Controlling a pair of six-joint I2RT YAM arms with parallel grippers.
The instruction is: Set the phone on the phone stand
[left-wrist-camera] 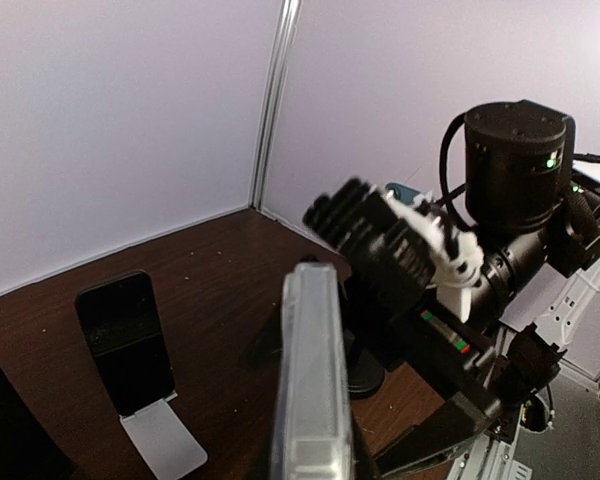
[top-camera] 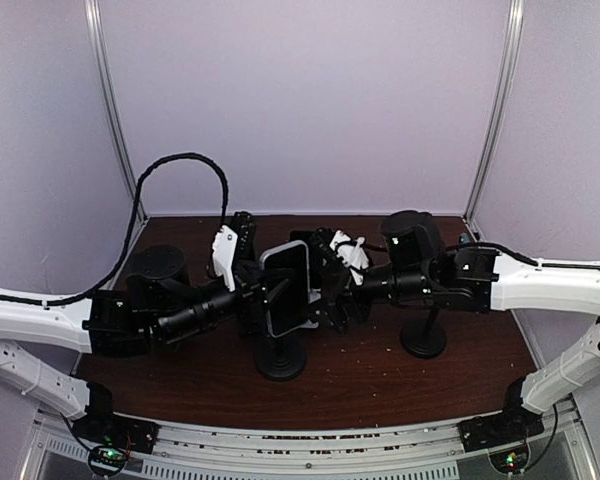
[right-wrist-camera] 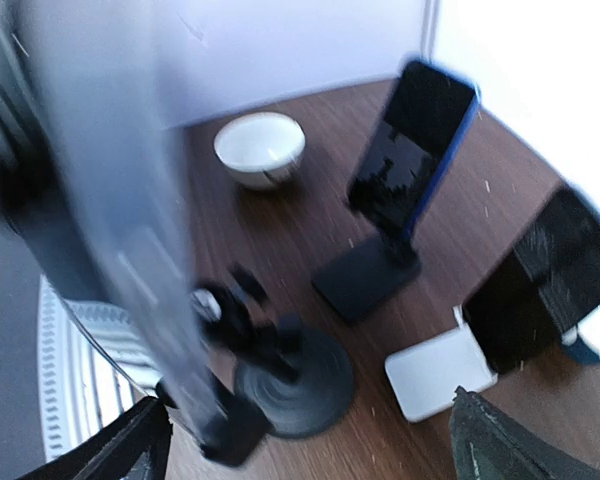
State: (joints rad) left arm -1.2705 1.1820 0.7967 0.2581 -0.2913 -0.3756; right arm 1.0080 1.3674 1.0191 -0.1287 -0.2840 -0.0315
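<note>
The left fingers point(top-camera: 254, 300) are clenched on the phone point(top-camera: 288, 285), pinching it across its thin body. In the left wrist view the clear-cased phone stands edge-on, rising from the bottom middle of the picture. The right fingers point(right-wrist-camera: 510, 445) are released and spread wide, one at each lower corner of the right wrist view. They sit just beside the phone's right side, and nothing is between them.

The phone stands nearly upright over the middle of the bench point(top-camera: 380, 385), directly above the black phone stand point(top-camera: 280, 358) with its round base. Whether it rests fully in the stand's cradle I cannot tell, since the right wrist view shows it only as a blur at the left.

A second round-based black stand point(top-camera: 423, 340) stands to the right, under the right arm. Toward the far edge of the bench the right wrist view shows a white bowl point(right-wrist-camera: 260, 148). It also shows a blue-edged phone point(right-wrist-camera: 412, 155) leaning on a flat black stand point(right-wrist-camera: 365, 280), and a dark phone point(right-wrist-camera: 540, 290) on a white stand point(right-wrist-camera: 435, 375). The left wrist view shows a dark phone on a pale stand point(left-wrist-camera: 125, 340) near the back wall.
</note>
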